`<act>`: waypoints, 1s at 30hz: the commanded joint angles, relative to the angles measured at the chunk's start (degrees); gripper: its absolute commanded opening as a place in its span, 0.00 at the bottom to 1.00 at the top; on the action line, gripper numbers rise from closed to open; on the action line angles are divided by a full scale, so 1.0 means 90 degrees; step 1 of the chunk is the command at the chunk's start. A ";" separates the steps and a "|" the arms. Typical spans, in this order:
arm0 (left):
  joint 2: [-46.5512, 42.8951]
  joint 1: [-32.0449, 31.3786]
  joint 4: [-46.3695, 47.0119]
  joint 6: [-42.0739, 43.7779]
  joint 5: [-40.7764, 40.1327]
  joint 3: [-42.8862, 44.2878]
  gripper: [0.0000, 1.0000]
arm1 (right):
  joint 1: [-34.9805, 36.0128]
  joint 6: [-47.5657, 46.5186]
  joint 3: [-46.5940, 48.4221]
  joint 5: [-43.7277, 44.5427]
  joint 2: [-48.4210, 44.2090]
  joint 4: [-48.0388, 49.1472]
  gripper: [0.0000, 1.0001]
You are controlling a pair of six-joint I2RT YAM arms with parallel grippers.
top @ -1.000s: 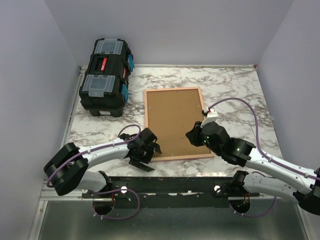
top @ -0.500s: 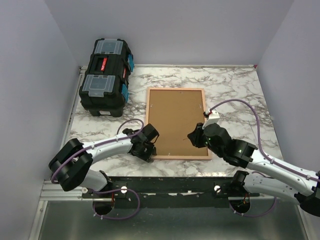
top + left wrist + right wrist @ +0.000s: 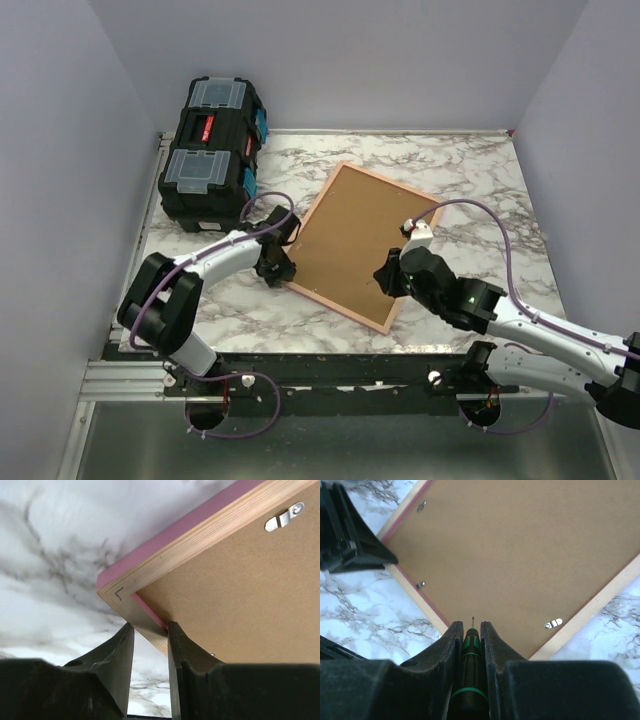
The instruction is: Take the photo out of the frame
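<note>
Your pink wooden picture frame (image 3: 365, 245) lies back-up and skewed on the marble table (image 3: 470, 180), its brown backing board (image 3: 520, 555) seemingly held by metal clips (image 3: 553, 623). Nothing's out yet, and the photo is hidden underneath. Your left hand (image 3: 150, 630) pinches the frame's rail near a corner. Your right hand (image 3: 471, 627) clamps a green-and-black screwdriver (image 3: 471, 647), tip over the backing. Contact is hard to judge.

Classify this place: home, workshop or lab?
Probably a lab test cell: a marble-look table boxed in by plain lavender walls, two robot arms bolted to a rail, with a toolbox and a frame as props.
</note>
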 commanded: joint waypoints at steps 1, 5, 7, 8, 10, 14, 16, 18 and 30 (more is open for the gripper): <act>0.0571 0.0287 -0.0118 0.2757 0.0251 0.0865 0.00 | 0.0029 0.0118 -0.0064 -0.0177 0.0224 0.0141 0.01; 0.1104 0.0451 -0.0304 0.3605 0.0420 0.1556 0.00 | 0.0027 0.0098 -0.0086 -0.0261 0.0329 0.0282 0.01; 0.1337 0.0538 -0.0421 0.3928 0.0344 0.1873 0.00 | 0.0027 0.0075 -0.0095 -0.0308 0.0388 0.0335 0.01; 0.1436 0.0585 -0.0468 0.4088 0.0289 0.2024 0.00 | 0.0029 0.0067 -0.0098 -0.0322 0.0417 0.0361 0.01; 0.1595 0.0661 -0.0571 0.4456 0.0050 0.2294 0.00 | 0.0027 0.0065 -0.0100 -0.0355 0.0488 0.0405 0.01; 0.1913 0.0771 -0.0823 0.5284 -0.0005 0.2826 0.00 | 0.0027 0.0083 -0.0118 -0.0422 0.0559 0.0528 0.01; 0.2084 0.0794 -0.0931 0.5537 -0.0113 0.3078 0.00 | 0.0027 0.0074 -0.0153 -0.0450 0.0576 0.0633 0.01; 0.2232 0.0861 -0.0948 0.5598 -0.0155 0.3295 0.00 | 0.0027 0.0065 -0.0165 -0.0467 0.0659 0.0729 0.01; 0.3229 0.1056 -0.1612 0.5316 0.0276 0.4885 0.05 | 0.0030 -0.0024 0.0250 -0.0765 0.1898 0.1683 0.01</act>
